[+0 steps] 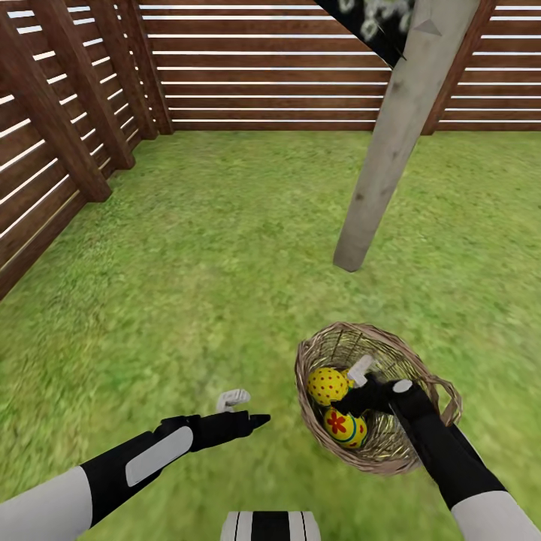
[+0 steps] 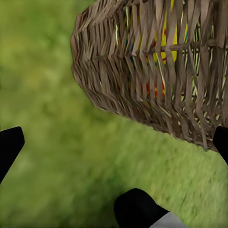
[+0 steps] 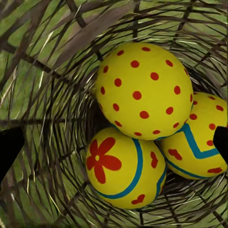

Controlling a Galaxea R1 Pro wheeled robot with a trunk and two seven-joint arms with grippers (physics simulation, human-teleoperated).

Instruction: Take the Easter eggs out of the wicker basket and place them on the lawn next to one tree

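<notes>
Your right gripper (image 1: 368, 387) reaches into the mouth of the wicker basket (image 1: 421, 361), which lies on the lawn (image 1: 225, 248) at the near right, tipped so its opening faces up and toward you. Its fingers are spread, with black tips at either edge of the right wrist view and nothing between them. All three Easter eggs sit in the basket's bottom: the red-dotted egg (image 3: 142, 90) on top, the red-flower egg (image 3: 123, 166) and the zigzag-banded egg (image 3: 199, 142) touching it from beneath. Your left gripper (image 1: 252, 409) hovers over the grass just left of the basket, also spread and empty, with the woven wall (image 2: 156, 71) close ahead of it. The pale tree trunk (image 1: 391, 143) stands just beyond the basket, with the wooden fence (image 1: 263, 68) well behind.
</notes>
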